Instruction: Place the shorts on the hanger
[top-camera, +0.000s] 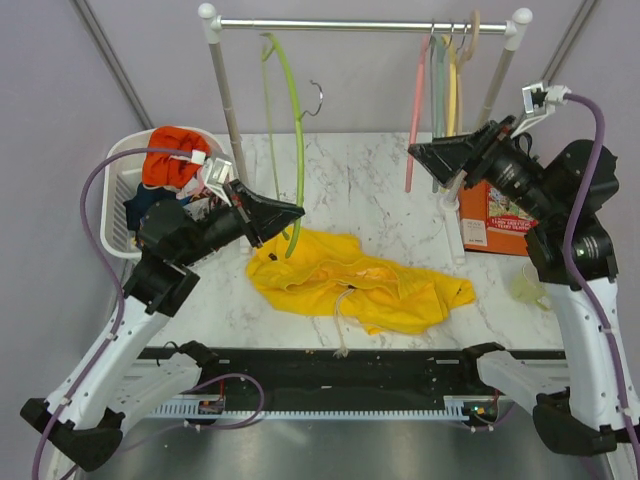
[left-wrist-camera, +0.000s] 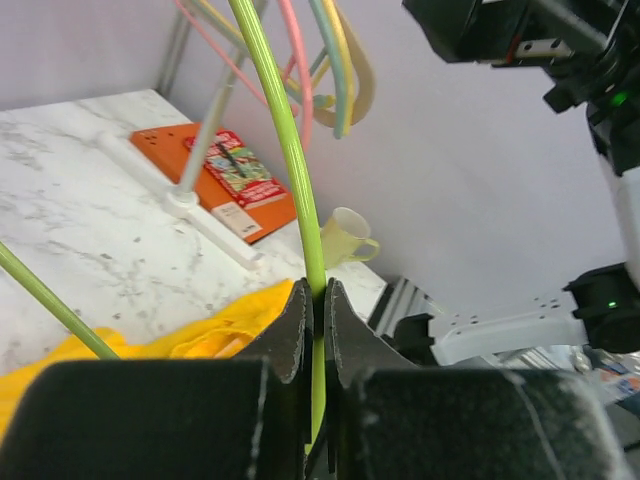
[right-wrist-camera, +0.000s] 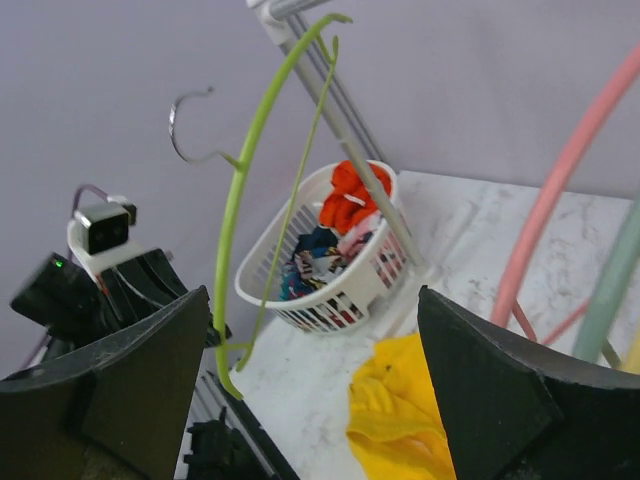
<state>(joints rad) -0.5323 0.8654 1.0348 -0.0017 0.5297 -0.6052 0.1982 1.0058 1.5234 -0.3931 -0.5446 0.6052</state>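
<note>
The yellow shorts (top-camera: 355, 280) lie crumpled on the marble table, their white drawstring trailing toward the near edge. My left gripper (top-camera: 293, 212) is shut on the lower end of the light green hanger (top-camera: 295, 110), which stands upright above the shorts' left end with its metal hook (top-camera: 318, 98) pointing right. The left wrist view shows the green hanger (left-wrist-camera: 290, 140) pinched between the fingers (left-wrist-camera: 291, 330). My right gripper (top-camera: 418, 152) hangs open and empty, high over the table's right side. Its view looks past both fingers at the hanger (right-wrist-camera: 245, 170) and the shorts (right-wrist-camera: 400, 410).
A white laundry basket (top-camera: 125, 190) full of clothes stands at the back left. A rail (top-camera: 365, 24) across the back carries pink, mint and yellow hangers (top-camera: 440, 80) at its right end. An orange book (top-camera: 495, 215) and a pale cup (top-camera: 530, 288) sit on the right.
</note>
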